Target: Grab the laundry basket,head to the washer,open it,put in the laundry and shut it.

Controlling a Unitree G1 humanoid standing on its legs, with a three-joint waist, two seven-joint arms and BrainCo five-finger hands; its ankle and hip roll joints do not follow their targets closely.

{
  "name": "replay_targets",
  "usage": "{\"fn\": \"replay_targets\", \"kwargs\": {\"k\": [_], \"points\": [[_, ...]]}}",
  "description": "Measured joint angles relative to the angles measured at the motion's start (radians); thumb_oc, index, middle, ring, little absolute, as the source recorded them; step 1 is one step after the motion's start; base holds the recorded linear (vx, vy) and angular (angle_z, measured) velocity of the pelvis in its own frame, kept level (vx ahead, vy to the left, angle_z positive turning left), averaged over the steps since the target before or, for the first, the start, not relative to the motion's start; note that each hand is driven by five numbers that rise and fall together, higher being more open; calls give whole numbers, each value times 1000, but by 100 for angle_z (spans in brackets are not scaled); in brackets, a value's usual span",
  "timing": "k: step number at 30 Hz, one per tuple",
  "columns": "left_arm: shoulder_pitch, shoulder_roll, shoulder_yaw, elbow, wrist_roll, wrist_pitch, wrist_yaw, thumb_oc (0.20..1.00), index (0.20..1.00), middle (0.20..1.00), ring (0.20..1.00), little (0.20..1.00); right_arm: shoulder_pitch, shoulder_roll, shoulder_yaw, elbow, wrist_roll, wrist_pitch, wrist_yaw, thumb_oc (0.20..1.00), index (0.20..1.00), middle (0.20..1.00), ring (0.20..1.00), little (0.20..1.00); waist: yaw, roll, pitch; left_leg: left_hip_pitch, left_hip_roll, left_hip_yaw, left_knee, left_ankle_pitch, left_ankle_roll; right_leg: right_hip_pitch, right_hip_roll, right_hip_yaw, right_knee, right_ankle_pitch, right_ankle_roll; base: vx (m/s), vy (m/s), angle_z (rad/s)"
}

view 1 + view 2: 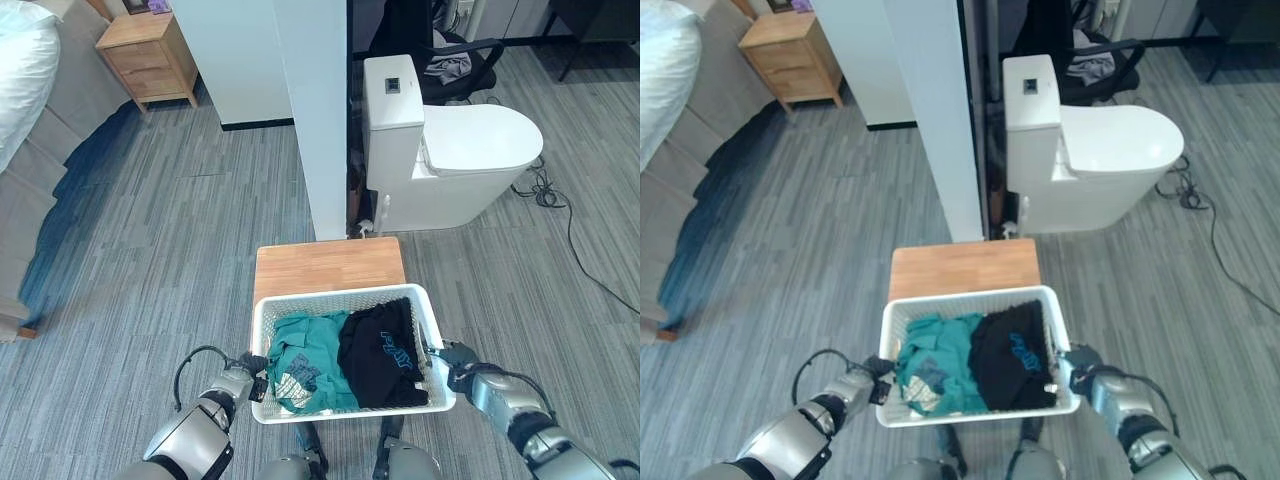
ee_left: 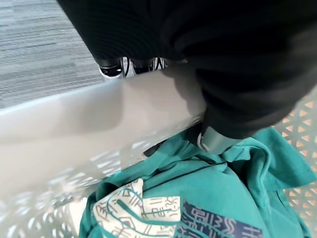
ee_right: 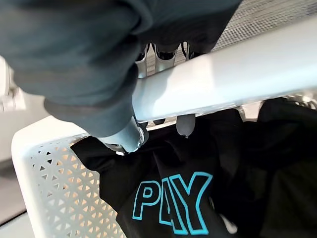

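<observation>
Perforated white plastic basket (image 1: 262, 322), crumpled teal shirt (image 1: 305, 365).

Silver-grey arms end in hands under dark ribbed covers, the left hand (image 1: 247, 383) and right hand (image 1: 452, 362) alike.

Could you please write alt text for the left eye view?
Both robot hands, left hand and right hand, grip opposite rims of a white laundry basket holding a teal shirt and a black shirt, over a small wooden table.
</observation>
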Motion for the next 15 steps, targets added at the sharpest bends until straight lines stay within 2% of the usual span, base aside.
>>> {"fn": "replay_targets", "kwargs": {"k": [6, 9, 10, 13, 14, 15], "points": [[54, -14, 1, -17, 1, -1, -1, 200, 200, 200, 200, 200, 34, -7, -37, -15, -67, 0, 0, 200, 200, 200, 200, 200, -15, 13, -7, 31, 3, -7, -3, 2, -3, 34, 4, -7, 0, -8, -3, 46, -22, 3], [60, -11, 1, -17, 1, -1, -1, 200, 200, 200, 200, 200, 35, 4, -37, -10, -72, 0, 0, 200, 200, 200, 200, 200, -14, 11, -6, 44, 0, -20, 18, -6, -16, 38, 6, 6, 9, -26, -8, 17, 12, -13], [62, -3, 1, -18, 1, -1, -1, 200, 200, 200, 200, 200, 30, 10, -37, -4, -80, -1, 0, 200, 200, 200, 200, 200, 2, -2, -7, 43, -3, -117, 57, -11, -27, 35, -3, 45, 36, -38, -15, -19, 45, -48], [59, -1, 0, -28, 2, -4, -2, 200, 200, 200, 200, 200, 10, 22, -45, 51, -82, -9, 8, 200, 200, 200, 200, 200, 7, 0, -9, 55, -6, -236, 69, -27, -52, 25, -1, 81, 65, -39, -9, -23, 69, -38], [54, -2, 1, -21, 4, -4, -2, 200, 200, 200, 200, 200, -8, 35, -60, 96, -82, -9, 12, 200, 200, 200, 200, 200, 6, -3, -12, 51, -4, -253, 70, -38, -66, 15, -1, 89, 79, -41, -4, -40, 105, -25], [48, -7, 1, -15, 16, -4, -2, 200, 200, 200, 200, 200, -8, 37, -63, 109, -81, -9, 12, 200, 200, 200, 200, 200, 3, -3, -12, 51, -3, -249, 69, -46, -62, 13, -2, 89, 85, -42, -2, -41, 116, -13]]}}
